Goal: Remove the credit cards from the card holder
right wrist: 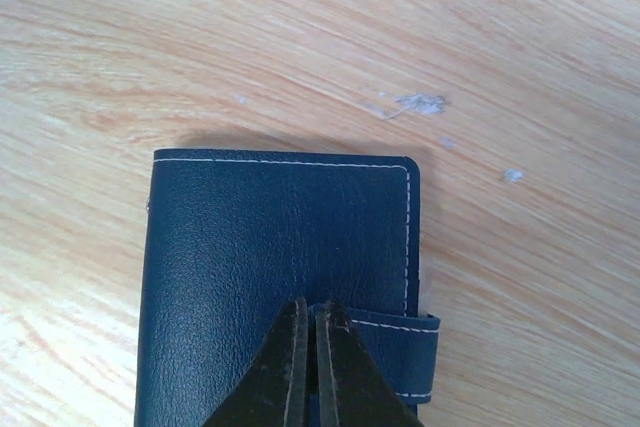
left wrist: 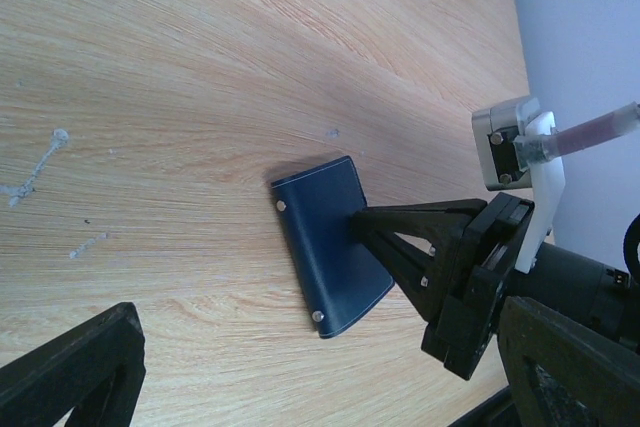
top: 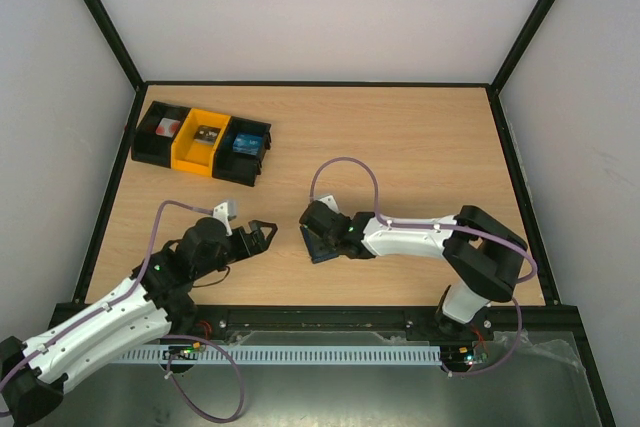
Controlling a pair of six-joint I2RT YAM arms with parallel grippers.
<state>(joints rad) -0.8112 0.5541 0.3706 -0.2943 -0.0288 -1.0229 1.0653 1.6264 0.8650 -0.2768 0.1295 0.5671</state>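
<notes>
The wooden table (top: pixel 400 147) fills the workspace, with 2 arms reaching over it from the near edge. The left arm (top: pixel 100 322) slants up from the lower left corner, and the right arm (top: pixel 420 237) bends in from the right, so that both wrists face each other near the middle of the near half. At the far left of the table sits a row of bins (top: pixel 202 142), black with 1 yellow compartment, each holding a small item too small to tell. The card holder (top: pixel 320 245) lies flat and folded closed on the wood between the 2 wrists, directly under the right one, well apart from the bins. The left gripper (top: pixel 265 235) hovers just beside it, released, its 2 fingers (left wrist: pixel 80 367) spread wide at the edges of its own camera view. The right gripper (right wrist: pixel 312 312) is clenched, its tips pressed together and resting on the dark blue cover at the inner end of the closing tab (right wrist: pixel 405 352); whether they pinch the tab cannot be told. White stitching runs along the cover's edge, and 2 small metal studs (left wrist: pixel 281 205) sit on the side facing the left wrist.
</notes>
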